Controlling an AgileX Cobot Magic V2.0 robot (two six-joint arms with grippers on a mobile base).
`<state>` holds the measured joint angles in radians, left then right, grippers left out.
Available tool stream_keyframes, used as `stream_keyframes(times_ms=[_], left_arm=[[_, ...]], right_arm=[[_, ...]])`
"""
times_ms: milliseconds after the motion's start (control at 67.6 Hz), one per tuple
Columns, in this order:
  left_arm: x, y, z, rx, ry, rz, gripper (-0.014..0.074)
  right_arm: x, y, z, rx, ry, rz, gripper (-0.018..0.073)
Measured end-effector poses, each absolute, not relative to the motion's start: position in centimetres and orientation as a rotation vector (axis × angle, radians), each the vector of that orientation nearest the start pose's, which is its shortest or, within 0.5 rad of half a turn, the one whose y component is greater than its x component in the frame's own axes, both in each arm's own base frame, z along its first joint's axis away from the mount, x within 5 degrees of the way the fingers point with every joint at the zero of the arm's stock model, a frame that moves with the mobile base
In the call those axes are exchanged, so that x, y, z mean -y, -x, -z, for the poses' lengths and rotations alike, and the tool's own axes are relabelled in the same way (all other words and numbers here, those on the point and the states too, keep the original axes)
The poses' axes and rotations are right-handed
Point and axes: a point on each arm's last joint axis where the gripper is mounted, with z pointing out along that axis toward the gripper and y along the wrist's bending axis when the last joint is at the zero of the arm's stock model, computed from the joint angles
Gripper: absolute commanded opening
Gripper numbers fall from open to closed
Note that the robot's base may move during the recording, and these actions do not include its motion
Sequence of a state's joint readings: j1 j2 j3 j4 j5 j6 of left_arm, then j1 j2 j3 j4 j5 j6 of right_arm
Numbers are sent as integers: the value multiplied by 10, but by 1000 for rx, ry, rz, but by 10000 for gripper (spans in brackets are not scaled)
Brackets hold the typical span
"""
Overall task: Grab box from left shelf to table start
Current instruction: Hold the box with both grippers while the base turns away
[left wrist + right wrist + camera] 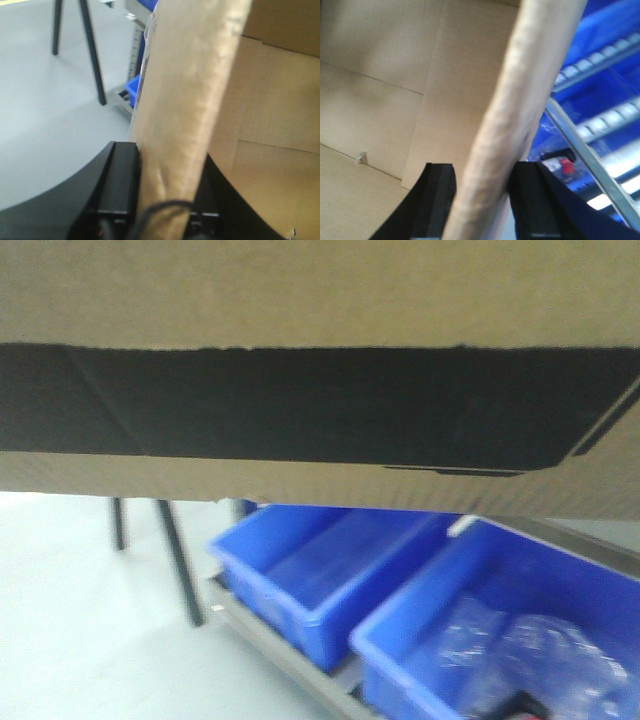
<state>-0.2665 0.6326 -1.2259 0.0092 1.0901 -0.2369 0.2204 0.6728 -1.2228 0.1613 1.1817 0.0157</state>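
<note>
Left tool (166, 170) pinches a side wall of the box (185, 90): black fingers (119, 185) sit on either side of the cardboard edge and press on it. Right tool (484, 187) does the same on another wall, fingers (437, 200) clamped against the cardboard, one inside and one outside. Both wrist views look into the box's open inside: plain brown flaps with seams and a small nick (362, 157) on one edge.

In the front view the box (320, 300) fills the whole upper half, very close and blurred, with its black panel (300, 405) running across. Its underside doesn't rest on anything.

Below it is the shelf (285, 652), a grey metal rail carrying two blue bins (320, 580). The right bin (560, 590) has clear plastic bags (530, 650) in it. White rollers (600, 60) and a small red item (565, 164) show in the right wrist view. To the left is grey floor (70, 620) with thin black legs (180, 560) standing on it.
</note>
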Motion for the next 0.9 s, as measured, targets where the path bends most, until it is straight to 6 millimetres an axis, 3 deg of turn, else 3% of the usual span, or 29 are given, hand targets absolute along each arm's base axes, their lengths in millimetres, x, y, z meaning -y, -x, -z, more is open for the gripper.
stream_keyframes(times_ms=[902], left_arm=[[15, -59, -462, -1960, -28, 322, -93]], right_arm=[[-28, -64, -449, -2114, 242, -334, 57]])
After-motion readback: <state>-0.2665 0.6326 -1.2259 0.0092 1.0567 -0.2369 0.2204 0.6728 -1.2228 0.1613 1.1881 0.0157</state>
